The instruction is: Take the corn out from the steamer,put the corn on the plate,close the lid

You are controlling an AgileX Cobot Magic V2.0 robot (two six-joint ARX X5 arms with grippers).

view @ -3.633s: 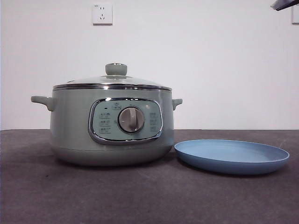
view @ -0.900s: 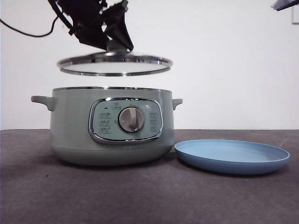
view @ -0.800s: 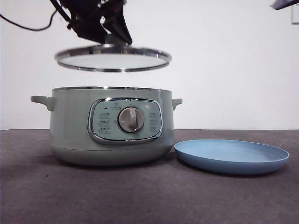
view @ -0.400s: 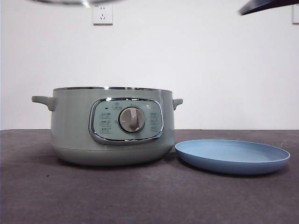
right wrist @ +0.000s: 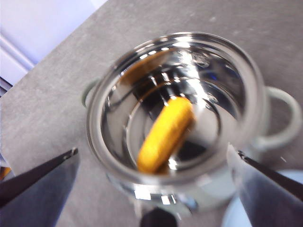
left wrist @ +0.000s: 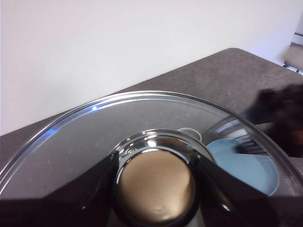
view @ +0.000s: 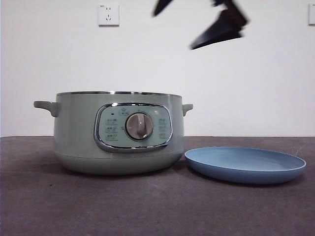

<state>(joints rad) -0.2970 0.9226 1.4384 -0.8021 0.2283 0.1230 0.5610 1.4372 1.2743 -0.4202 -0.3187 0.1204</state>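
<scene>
The table [view: 157, 206], dark grey and rough-textured, is seen carrying the steamer [view: 118, 132] and the plate [view: 244, 164], with a white wall and a socket [view: 109, 14] behind. The steamer stands uncovered, its dial [view: 139, 126] facing the front camera and its two side handles in view; the plate lies just beside it on the dial's right, empty, very close to the pot's base, though contact cannot be judged. From the right wrist camera the pot's shiny inner bowl is looked into from above, and the corn [right wrist: 165, 134] is seen lying on its side on the bowl's bottom, blurred but plainly yellow-orange. The lid [left wrist: 142, 127] is held off the pot and out of the front view: in the left wrist view the left claw [left wrist: 155, 189] is clamped on the lid's knob [left wrist: 155, 187], one jaw on each side, with the glass and metal rim spread around it and the plate visible through the glass. The right claw [right wrist: 151, 182] is held above the steamer's opening with its jaws spread wide and nothing between them; in the front view it appears as blurred dark shapes [view: 219, 24] high over the pot's right side.
</scene>
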